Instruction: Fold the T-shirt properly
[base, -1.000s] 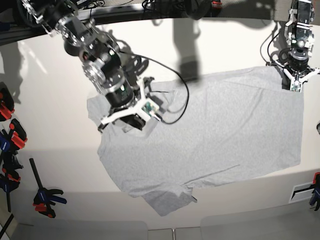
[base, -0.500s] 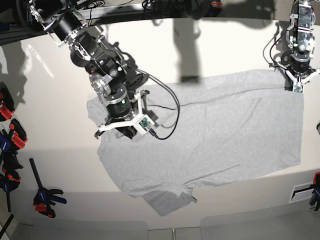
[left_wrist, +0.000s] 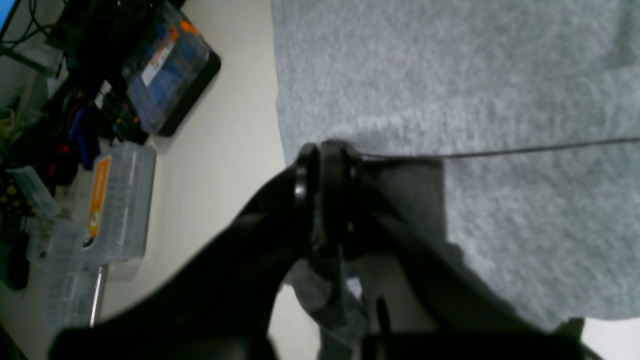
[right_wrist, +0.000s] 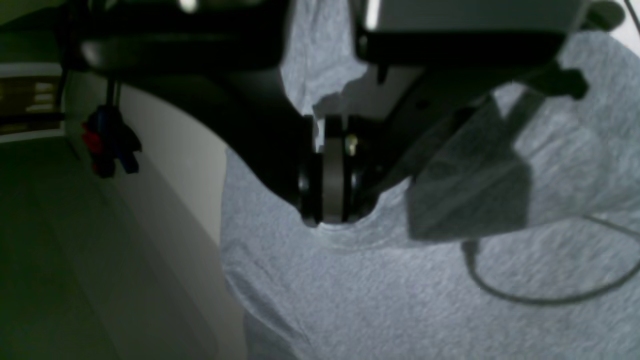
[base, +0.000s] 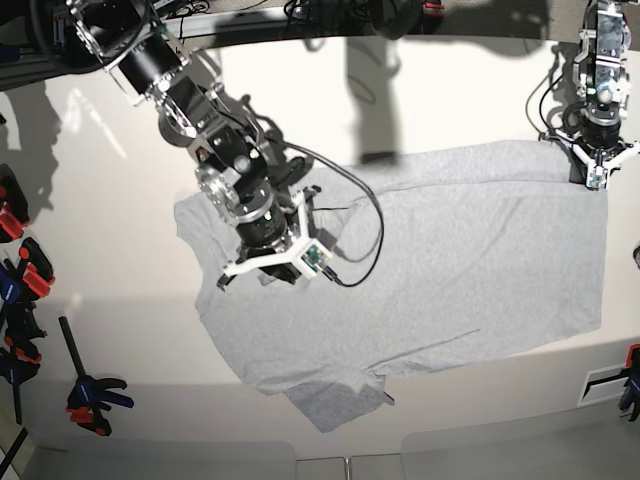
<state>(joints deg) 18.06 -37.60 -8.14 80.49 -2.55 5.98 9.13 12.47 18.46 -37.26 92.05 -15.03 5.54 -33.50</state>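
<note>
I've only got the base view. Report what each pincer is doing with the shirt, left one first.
Observer: In the left wrist view the left pincer is shut on the edge of the T-shirt, with grey cloth bunched between its fingers.
Operator: Now the right one.
Observer: The right wrist view shows the right pincer shut, tips down on the fabric. I cannot tell whether any cloth is pinched.
Operator: Name anything near the left arm that I can't see.
Observer: Clear storage boxes with orange labels sit off to the shirt's side, apart from it.
</note>
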